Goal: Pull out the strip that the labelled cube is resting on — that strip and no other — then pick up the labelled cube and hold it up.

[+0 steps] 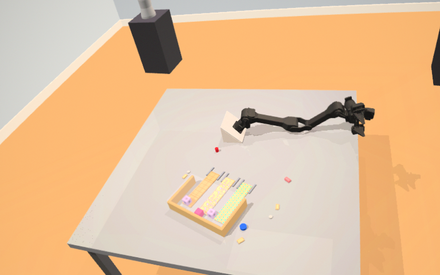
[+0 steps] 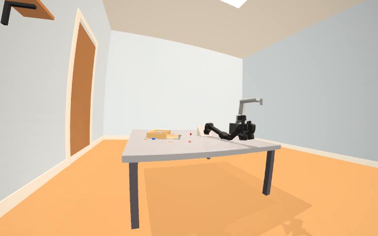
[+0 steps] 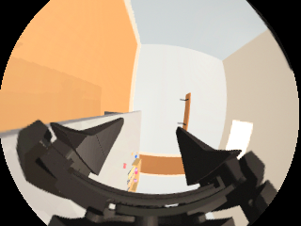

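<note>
My gripper (image 1: 360,125) (image 3: 150,124) is open and empty, past the table's right edge and far from the tray. An open-ended wooden tray (image 1: 194,221) (image 2: 156,135) holds three strips: an orange gridded one (image 1: 204,187), a yellow one with pale pink blotches (image 1: 219,193) and a yellow one with teal dots (image 1: 234,201). A lilac cube (image 1: 186,199) is at the gridded strip's inner end. A second lilac cube (image 1: 211,212) and a plain pink cube (image 1: 199,212) are near the blotched strip's inner end. Labels are too small to read, and exact contacts are unclear.
Grey bars (image 1: 210,171) stand by the strips' outer ends. A cream wedge (image 1: 228,124) is at the arm's other end. A red cylinder (image 1: 216,149), a blue disc (image 1: 243,226), a red block (image 1: 287,179) and small yellow blocks (image 1: 277,207) lie around the tray.
</note>
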Tool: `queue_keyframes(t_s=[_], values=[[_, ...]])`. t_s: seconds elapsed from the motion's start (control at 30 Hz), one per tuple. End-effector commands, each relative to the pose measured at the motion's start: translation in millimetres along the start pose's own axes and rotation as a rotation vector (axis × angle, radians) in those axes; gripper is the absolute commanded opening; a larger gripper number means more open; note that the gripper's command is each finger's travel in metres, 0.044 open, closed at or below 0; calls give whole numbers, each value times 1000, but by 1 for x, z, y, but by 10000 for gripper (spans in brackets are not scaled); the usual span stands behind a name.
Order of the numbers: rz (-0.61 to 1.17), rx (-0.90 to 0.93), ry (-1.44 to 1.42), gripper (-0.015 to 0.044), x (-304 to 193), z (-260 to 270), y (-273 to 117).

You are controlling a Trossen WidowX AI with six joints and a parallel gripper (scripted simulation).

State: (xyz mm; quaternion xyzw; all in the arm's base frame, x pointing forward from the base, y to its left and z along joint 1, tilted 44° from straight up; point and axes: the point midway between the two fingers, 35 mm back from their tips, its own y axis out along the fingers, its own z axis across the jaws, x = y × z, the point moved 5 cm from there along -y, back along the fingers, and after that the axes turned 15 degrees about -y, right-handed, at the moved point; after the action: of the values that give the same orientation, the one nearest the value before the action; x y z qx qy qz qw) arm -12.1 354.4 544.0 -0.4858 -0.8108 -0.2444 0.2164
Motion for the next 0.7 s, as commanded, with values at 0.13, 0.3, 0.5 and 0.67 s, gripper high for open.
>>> queue_keyframes(t_s=[0.13, 0.3, 0.5, 0.67], values=[[-23, -20, 64, 400, -12, -37, -6], [-60, -64, 195, 400, -46, -109, -17], [-83, -144, 323, 400, -89, -171, -21], [-88, -166, 436, 400, -132, -211, -27]])
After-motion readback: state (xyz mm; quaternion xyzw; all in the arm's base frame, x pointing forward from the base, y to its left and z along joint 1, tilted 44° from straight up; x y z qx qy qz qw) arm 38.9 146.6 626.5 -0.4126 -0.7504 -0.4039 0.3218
